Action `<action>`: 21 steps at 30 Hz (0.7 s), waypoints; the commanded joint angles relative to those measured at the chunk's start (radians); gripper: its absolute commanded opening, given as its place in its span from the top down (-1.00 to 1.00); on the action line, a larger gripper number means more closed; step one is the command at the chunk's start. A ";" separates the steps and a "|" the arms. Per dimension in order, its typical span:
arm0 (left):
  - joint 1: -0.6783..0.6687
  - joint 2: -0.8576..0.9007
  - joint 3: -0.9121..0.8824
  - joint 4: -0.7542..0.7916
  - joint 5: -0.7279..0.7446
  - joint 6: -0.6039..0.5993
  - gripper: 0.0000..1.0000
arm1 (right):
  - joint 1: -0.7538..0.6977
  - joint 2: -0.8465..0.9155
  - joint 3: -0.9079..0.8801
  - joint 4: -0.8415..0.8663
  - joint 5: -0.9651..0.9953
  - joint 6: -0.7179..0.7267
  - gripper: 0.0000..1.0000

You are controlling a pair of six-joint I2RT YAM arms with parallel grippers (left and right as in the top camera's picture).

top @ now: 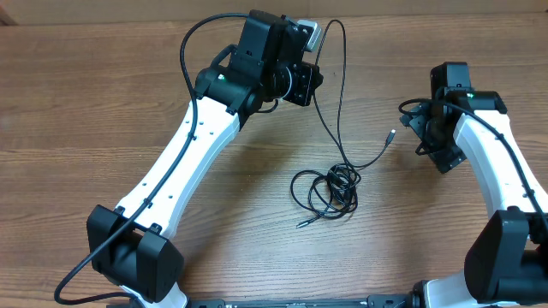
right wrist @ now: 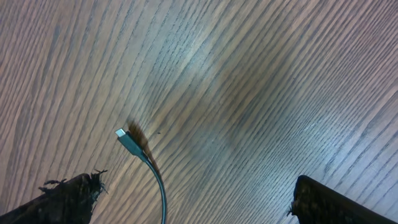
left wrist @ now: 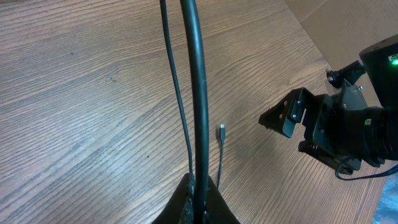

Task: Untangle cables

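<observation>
A thin black cable [top: 340, 103] runs from my left gripper [top: 308, 83] down to a tangled coil [top: 330, 190] at the table's middle. My left gripper [left wrist: 200, 198] is shut on the cable [left wrist: 194, 81], held up at the far centre. One loose end with a small plug [top: 392, 134] lies just left of my right gripper [top: 418, 135]. In the right wrist view that plug [right wrist: 122, 135] lies between the wide-open fingers [right wrist: 196, 199], nearer the left one and touching neither. A second loose end [top: 300, 224] lies below the coil.
The wooden table [top: 86, 111] holds only the cable. In the left wrist view the plug end [left wrist: 221, 131] lies on the wood, with my right gripper [left wrist: 283, 117] close to its right. The left arm [top: 184, 162] crosses the table's left half.
</observation>
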 commanded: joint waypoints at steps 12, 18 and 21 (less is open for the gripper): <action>0.005 0.005 0.000 0.000 0.070 0.017 0.92 | 0.000 0.004 -0.002 0.003 0.018 -0.007 -1.00; 0.005 0.004 0.026 0.084 0.445 0.118 0.92 | 0.000 0.004 -0.002 0.002 0.018 -0.007 -1.00; 0.005 -0.002 0.086 0.114 0.517 0.096 0.91 | 0.000 0.004 -0.002 0.045 -0.010 0.015 -1.00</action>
